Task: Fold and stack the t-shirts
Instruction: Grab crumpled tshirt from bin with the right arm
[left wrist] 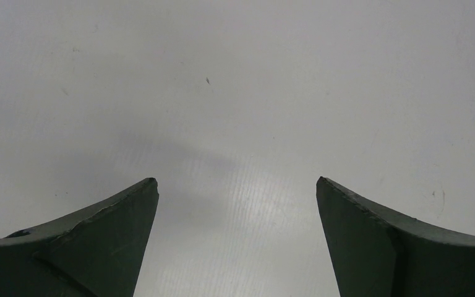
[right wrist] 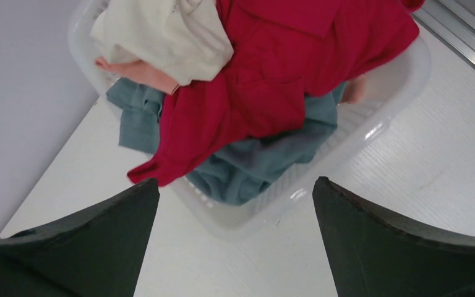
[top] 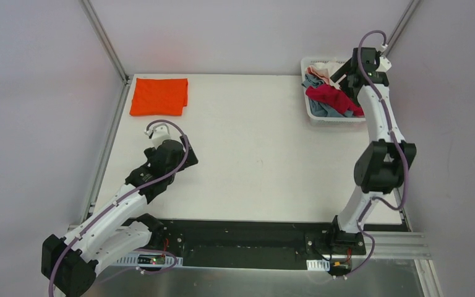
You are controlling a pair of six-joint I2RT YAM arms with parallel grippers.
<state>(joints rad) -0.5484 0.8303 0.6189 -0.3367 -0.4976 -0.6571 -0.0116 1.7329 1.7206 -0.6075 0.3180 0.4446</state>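
Note:
A folded bright orange t-shirt [top: 159,96] lies flat at the table's far left corner. A crimson red t-shirt [top: 334,98] [right wrist: 272,80] lies crumpled on top in the white basket [top: 312,114] [right wrist: 386,90], and one end hangs over the rim. Under it is a grey-blue shirt [right wrist: 253,164], and beside it are a cream shirt [right wrist: 167,34] and a pale pink one [right wrist: 139,71]. My right gripper [top: 344,79] [right wrist: 235,180] is open and empty above the basket. My left gripper [top: 172,162] [left wrist: 237,180] is open and empty over bare table at the near left.
The white table [top: 253,154] has metal frame posts at its far corners and grey walls around it. The basket stands at the far right corner against the wall. A black base strip runs along the near edge.

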